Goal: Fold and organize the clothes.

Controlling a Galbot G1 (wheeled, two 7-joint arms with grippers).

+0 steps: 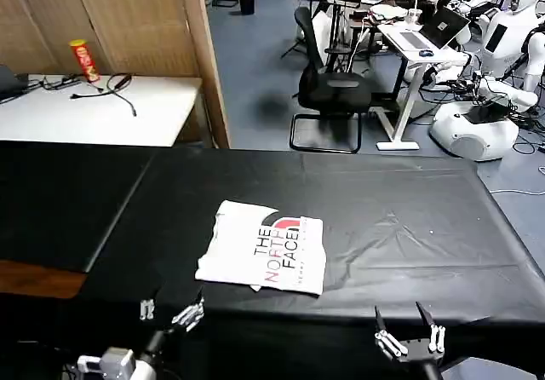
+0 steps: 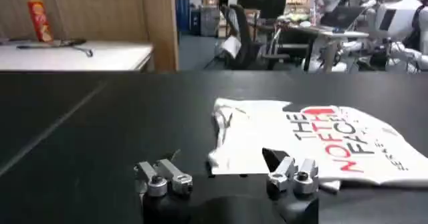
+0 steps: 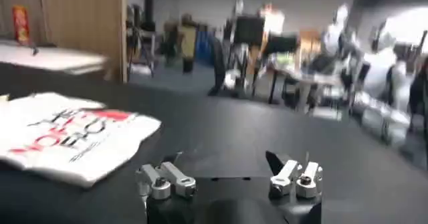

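Here, a white T-shirt [image 1: 262, 248] is seen folded into a compact rectangle on a black-covered table [image 1: 409, 218], its black-and-red "THE NORTH FACE" print turned face up. The garment is placed a little left of the table's middle, closer to the near edge than to the far one, with its sides slightly askew to the table's edges.

The left gripper [image 1: 171, 312] is held at the near edge of the table, just in front of the shirt's near left corner, and its fingers are spread wide with nothing between them. In the left wrist view the shirt [image 2: 314, 142] is shown lying just beyond that gripper [image 2: 227, 178], its near hem close to one fingertip, though contact cannot be made out.

The right gripper [image 1: 409, 333] is held at the near edge farther to the right, well apart from the shirt, and its fingers are likewise spread wide and empty. From the right wrist view, the folded shirt [image 3: 70, 135] is seen off to one side of that gripper [image 3: 231, 178], over bare black cloth.

Behind the black table, a white side table [image 1: 94, 107] carrying a cable and a red-and-yellow can [image 1: 83, 60] is visible.
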